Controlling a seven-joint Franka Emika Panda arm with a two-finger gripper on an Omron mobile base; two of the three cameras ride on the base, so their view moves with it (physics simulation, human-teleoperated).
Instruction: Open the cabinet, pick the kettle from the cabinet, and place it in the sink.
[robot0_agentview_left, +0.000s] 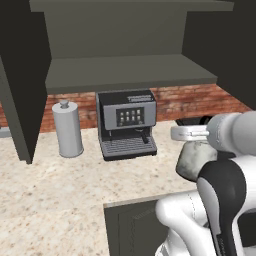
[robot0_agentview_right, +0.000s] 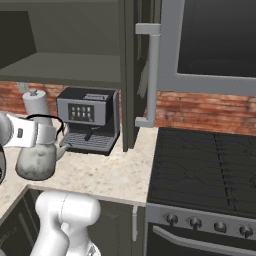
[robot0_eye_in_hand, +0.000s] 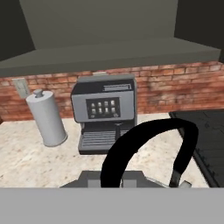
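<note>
My gripper (robot0_agentview_right: 48, 133) is shut on the black arched handle (robot0_eye_in_hand: 148, 142) of the kettle (robot0_agentview_right: 36, 161). The pale silvery-green kettle (robot0_agentview_left: 193, 160) hangs above the counter, in front of and right of the coffee machine. Behind it the cabinet (robot0_agentview_left: 125, 72) stands open, its plain shelf (robot0_eye_in_hand: 109, 54) bare, one dark door (robot0_agentview_left: 20, 95) swung out on the left. The other door, with a long silver bar handle (robot0_agentview_right: 153, 75), sticks out on the right. The sink is out of view.
A grey coffee machine (robot0_agentview_left: 126, 122) stands against the brick wall, with a tall grey cylinder (robot0_agentview_left: 67, 129) with a knob to its left. A black stove (robot0_agentview_right: 205, 170) lies right of the speckled counter (robot0_agentview_left: 55, 190). A low cabinet front (robot0_agentview_left: 131, 225) sits below the counter edge.
</note>
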